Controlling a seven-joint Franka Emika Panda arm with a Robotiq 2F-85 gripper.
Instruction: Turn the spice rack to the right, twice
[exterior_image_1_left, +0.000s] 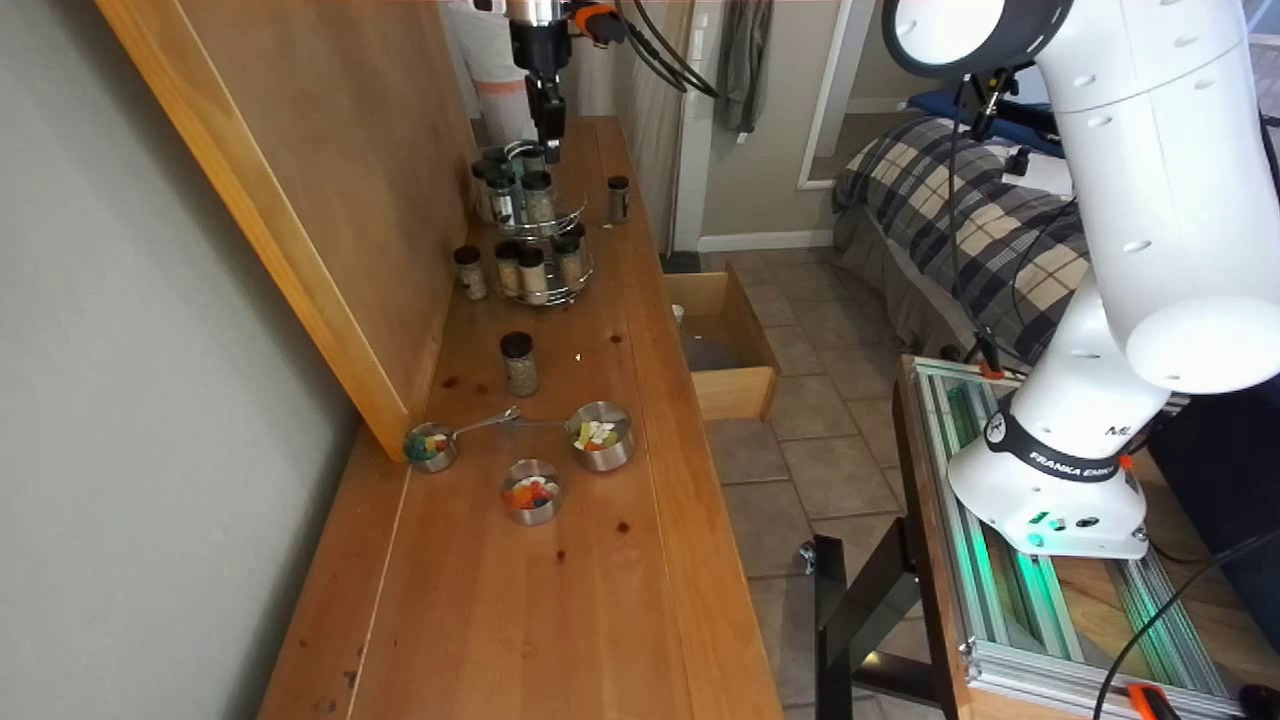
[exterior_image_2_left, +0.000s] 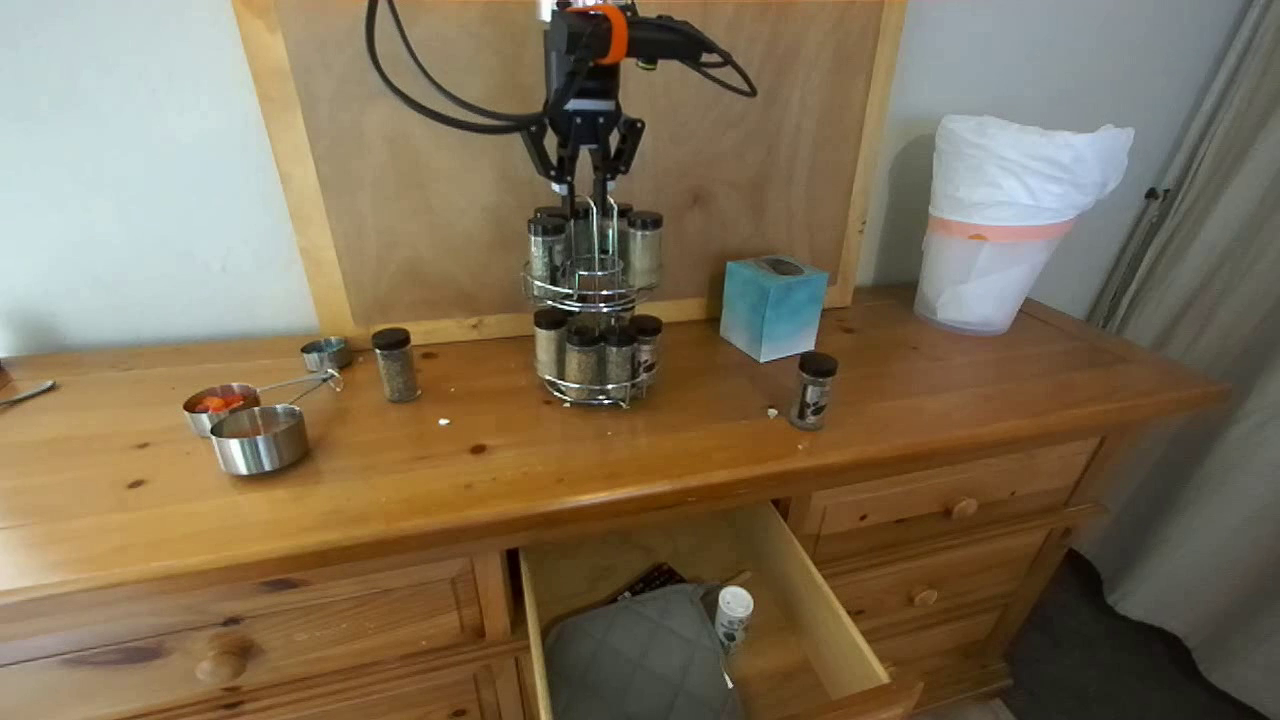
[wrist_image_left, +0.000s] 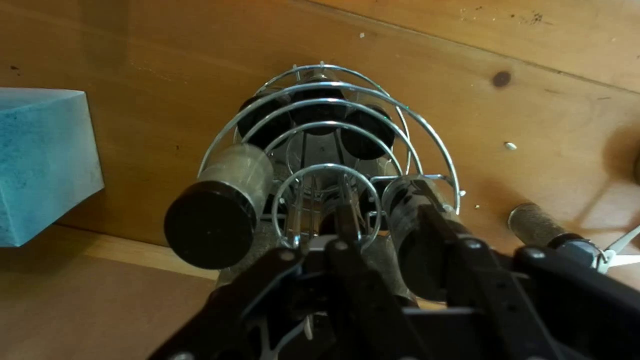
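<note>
The spice rack, a two-tier wire carousel (exterior_image_2_left: 592, 306) with dark-lidded glass jars, stands on the dresser in both exterior views. My gripper (exterior_image_2_left: 585, 208) points straight down at its top, fingertips beside the upper jars. From the wrist view, the fingers stand partly apart around the rack's central wire handle. One finger (wrist_image_left: 344, 220) reaches over the small central ring (wrist_image_left: 330, 166), while the opposite finger lies along an upper jar's inner side. Some space shows between the jar and the finger over the ring. Contact with the rack's wires cannot be made out.
A blue tissue box (exterior_image_2_left: 760, 315) and a loose jar (exterior_image_2_left: 811, 395) are near the rack. Another jar (exterior_image_2_left: 396, 370) and metal measuring cups (exterior_image_2_left: 260, 448) stand further along. A wooden board (exterior_image_2_left: 420, 180) rises behind. Below, a drawer (exterior_image_2_left: 835, 625) is pulled out.
</note>
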